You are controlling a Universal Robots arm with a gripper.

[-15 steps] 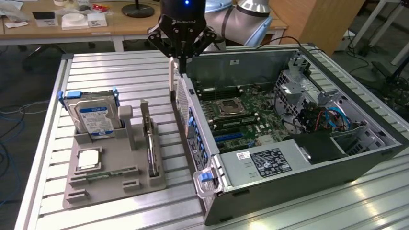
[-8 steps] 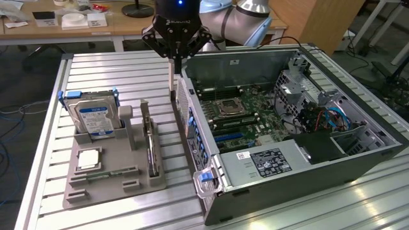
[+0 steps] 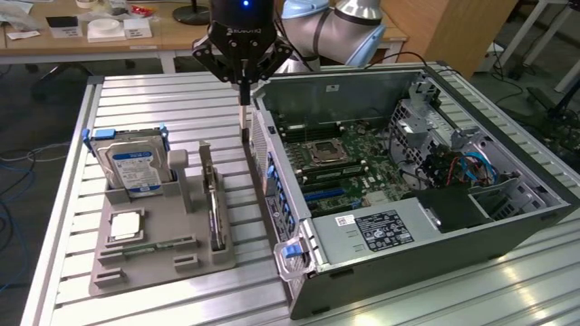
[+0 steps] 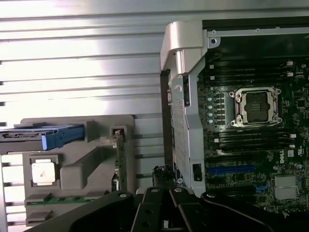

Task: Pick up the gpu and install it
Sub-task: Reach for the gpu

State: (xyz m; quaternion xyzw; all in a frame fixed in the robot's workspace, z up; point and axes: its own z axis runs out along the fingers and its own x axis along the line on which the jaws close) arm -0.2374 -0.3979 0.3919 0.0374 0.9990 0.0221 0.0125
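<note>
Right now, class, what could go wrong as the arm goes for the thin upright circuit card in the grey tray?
The gripper is shut; descending like that, it would likely strike the thin upright circuit card rather than straddle it. It also hangs close beside the perforated wall of the open grey metal computer case, so a sideways move may clip it.

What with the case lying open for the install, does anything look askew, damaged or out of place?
Nothing stands out. The gpu stands on edge in the gray parts tray, the hard drive upright nearby, and the open computer case shows no damage.
</note>
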